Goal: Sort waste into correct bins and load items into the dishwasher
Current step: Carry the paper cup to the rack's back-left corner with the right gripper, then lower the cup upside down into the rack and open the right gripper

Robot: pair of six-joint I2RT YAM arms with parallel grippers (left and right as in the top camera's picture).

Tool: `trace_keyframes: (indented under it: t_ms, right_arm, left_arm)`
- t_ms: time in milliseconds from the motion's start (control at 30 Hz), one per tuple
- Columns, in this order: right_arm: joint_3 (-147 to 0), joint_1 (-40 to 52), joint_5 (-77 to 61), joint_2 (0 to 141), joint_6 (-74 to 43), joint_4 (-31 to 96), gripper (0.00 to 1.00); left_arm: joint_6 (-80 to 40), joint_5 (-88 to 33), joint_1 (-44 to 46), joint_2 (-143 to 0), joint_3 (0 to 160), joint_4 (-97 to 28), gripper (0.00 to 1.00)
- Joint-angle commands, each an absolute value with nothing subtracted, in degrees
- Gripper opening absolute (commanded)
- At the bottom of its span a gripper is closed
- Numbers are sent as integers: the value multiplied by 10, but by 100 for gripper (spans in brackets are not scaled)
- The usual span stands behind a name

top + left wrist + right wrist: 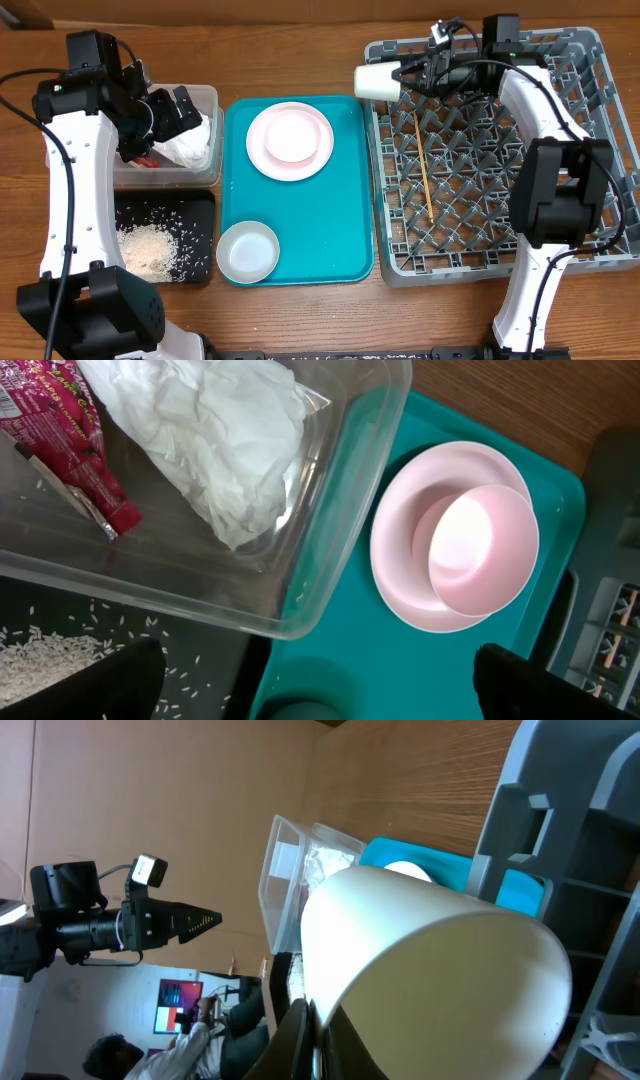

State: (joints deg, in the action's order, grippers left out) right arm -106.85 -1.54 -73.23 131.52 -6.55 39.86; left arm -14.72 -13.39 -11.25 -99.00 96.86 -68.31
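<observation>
My left gripper [182, 110] is open and empty above the clear tub [203, 94], its fingers wide apart in the left wrist view [320, 682]. The tub [335, 500] holds the white napkin [190, 148] [220, 440] and the red wrapper [147, 160] [70, 450]. Rice [150, 250] [40, 660] lies in the black tray [200, 215]. My right gripper [412, 74] is shut on the rim of the white cup [375, 81] [430, 970], held sideways at the grey dish rack's [600, 150] far left corner. The chopsticks [424, 170] lie in the rack.
The teal tray [340, 230] lies between the bins and the rack. It carries the pink plate [262, 160] [400, 560] with the pinkish bowl [290, 137] [480, 550] on it, and the white-grey bowl [248, 252] at its near left corner.
</observation>
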Motion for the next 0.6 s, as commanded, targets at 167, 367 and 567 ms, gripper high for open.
trace_keyframes:
  t_ms: [167,367,567]
  right_arm:
    - [-1068,-19,-671,1320,-55,411,4]
    - [-1062,-24,-671,1320,-55,417,4]
    - [-1040,-25,-672,1320,-55,401,4]
  left_arm:
    - [-137,-130,-109,-986,978,-683,100]
    - [-137,-130,-109,-986,978,-683,100]
    - [-137,-130,-109,-986,978,-683,100]
